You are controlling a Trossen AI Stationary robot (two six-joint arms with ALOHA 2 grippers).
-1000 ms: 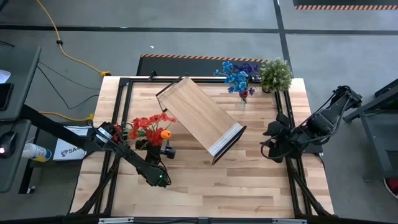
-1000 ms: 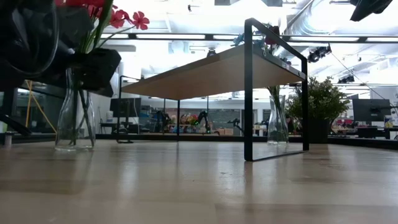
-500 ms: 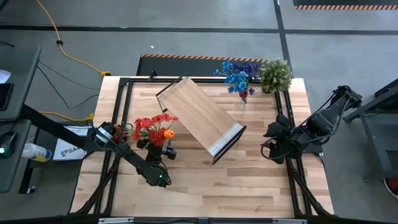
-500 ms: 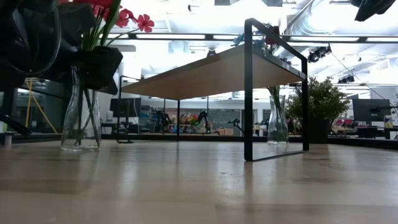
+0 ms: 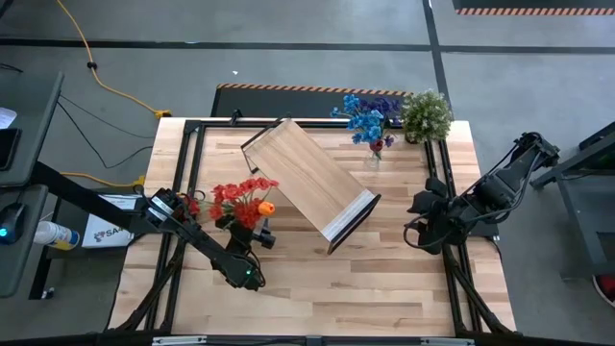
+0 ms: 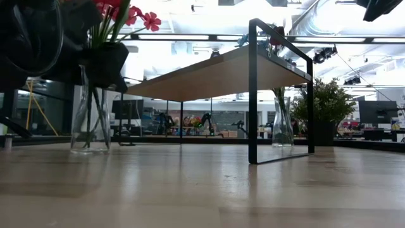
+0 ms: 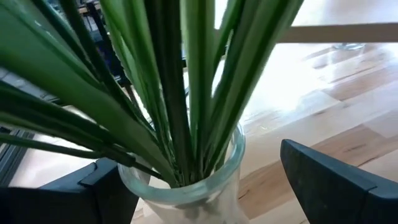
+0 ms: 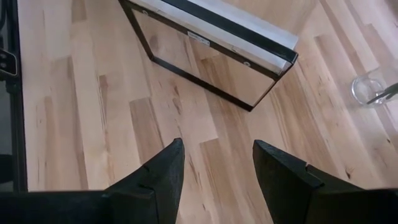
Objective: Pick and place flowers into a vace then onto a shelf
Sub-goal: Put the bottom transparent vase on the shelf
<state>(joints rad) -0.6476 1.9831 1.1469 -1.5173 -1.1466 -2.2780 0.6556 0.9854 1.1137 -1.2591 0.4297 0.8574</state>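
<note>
The red and orange flowers [image 5: 240, 195] stand in a clear glass vase [image 6: 90, 120], just beside the shelf [image 5: 309, 183] at its left. The left gripper [image 5: 252, 231] is open around the vase's neck, one of its fingers [image 7: 339, 180] on each side, spread wide around the glass. Beyond the shelf, a second vase holds blue and purple flowers [image 5: 366, 117], next to a potted plant [image 5: 426, 114]. The right gripper [image 8: 214, 165] hovers over the desk [image 5: 384, 279] right of the shelf, fingers parted, holding nothing.

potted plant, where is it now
High view: the potted plant sits at the table's far right corner, just right of the blue flowers.
</note>
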